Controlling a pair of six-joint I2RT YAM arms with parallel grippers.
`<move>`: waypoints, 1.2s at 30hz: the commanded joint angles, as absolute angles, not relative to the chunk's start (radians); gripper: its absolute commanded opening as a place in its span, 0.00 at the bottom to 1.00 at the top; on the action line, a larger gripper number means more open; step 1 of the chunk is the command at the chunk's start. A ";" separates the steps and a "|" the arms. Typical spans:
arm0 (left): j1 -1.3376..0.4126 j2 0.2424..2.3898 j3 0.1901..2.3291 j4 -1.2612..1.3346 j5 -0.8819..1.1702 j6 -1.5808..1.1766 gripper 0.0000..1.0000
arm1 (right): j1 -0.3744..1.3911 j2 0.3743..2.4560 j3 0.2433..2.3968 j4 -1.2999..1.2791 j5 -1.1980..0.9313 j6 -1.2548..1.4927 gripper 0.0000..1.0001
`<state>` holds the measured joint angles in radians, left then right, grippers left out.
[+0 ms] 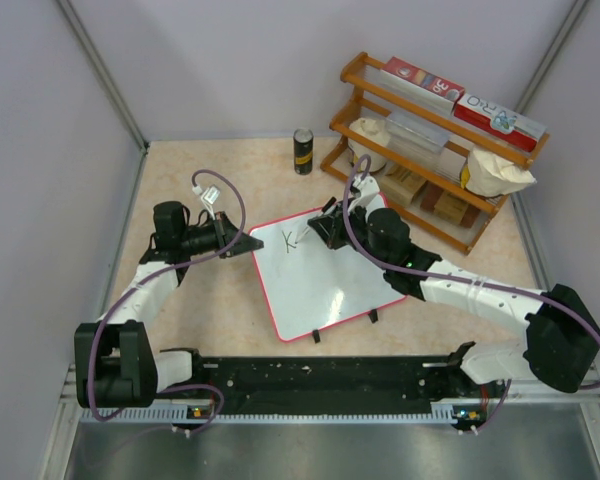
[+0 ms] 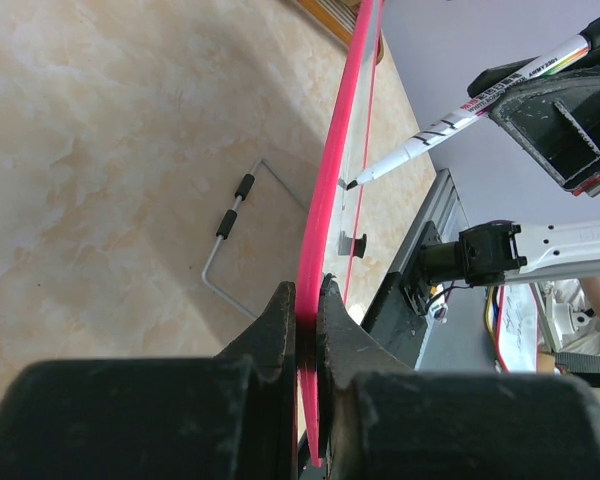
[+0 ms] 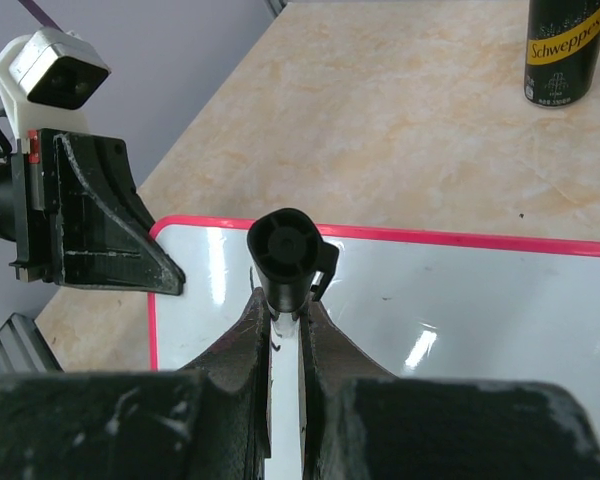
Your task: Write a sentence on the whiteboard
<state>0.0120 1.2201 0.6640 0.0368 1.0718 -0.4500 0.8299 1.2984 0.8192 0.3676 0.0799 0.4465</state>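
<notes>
The whiteboard lies tilted at the table's middle, white with a red-pink rim. Near its top left corner the sentence shows as a black "K" and a short stroke. My left gripper is shut on the board's left corner. In the left wrist view the rim runs edge-on between the left gripper's jaws. My right gripper is shut on a white marker whose black tip meets the board. In the right wrist view the marker's black end stands between the right gripper's jaws, above the whiteboard.
A wooden rack with red-and-white boxes and pale bags stands at the back right. A black can stands behind the board. A wire stand lies under the board. Two black clips sit on its near edge. Grey walls close in both sides.
</notes>
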 commanded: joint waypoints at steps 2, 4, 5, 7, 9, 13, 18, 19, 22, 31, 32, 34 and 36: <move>0.003 1.221 0.655 0.020 0.969 -0.354 0.00 | 0.821 1.292 0.859 0.353 0.132 0.433 0.00; 0.003 1.220 0.655 0.020 0.969 -0.354 0.00 | 0.819 1.292 0.862 0.347 0.140 0.433 0.00; 0.003 1.221 0.655 0.020 0.969 -0.354 0.00 | 0.819 1.290 0.864 0.344 0.144 0.433 0.00; 0.003 1.221 0.655 0.020 0.968 -0.354 0.00 | 0.818 1.289 0.864 0.341 0.156 0.436 0.00; 0.003 1.221 0.658 0.017 0.968 -0.353 0.00 | 0.816 1.287 0.865 0.337 0.166 0.437 0.00; 0.003 1.221 0.658 0.017 0.968 -0.351 0.00 | 0.810 1.285 0.868 0.331 0.176 0.437 0.00; 0.003 1.221 0.657 0.017 0.968 -0.351 0.00 | 0.808 1.281 0.871 0.325 0.204 0.437 0.00; 0.003 1.221 0.657 0.017 0.966 -0.351 0.00 | 0.807 1.281 0.871 0.327 0.203 0.436 0.00; 0.003 1.223 0.658 0.017 0.966 -0.351 0.00 | 0.805 1.289 0.880 0.328 0.187 0.434 0.00; 0.005 1.220 0.657 0.017 0.966 -0.351 0.00 | 0.805 1.305 0.891 0.348 0.156 0.451 0.00; 0.003 1.220 0.657 0.015 0.966 -0.350 0.00 | 0.804 1.307 0.894 0.348 0.153 0.451 0.00; 0.005 1.221 0.657 0.017 0.966 -0.350 0.00 | 0.805 1.313 0.900 0.345 0.138 0.453 0.00; 0.003 1.221 0.655 0.017 0.966 -0.350 0.00 | 0.805 1.316 0.904 0.347 0.123 0.453 0.00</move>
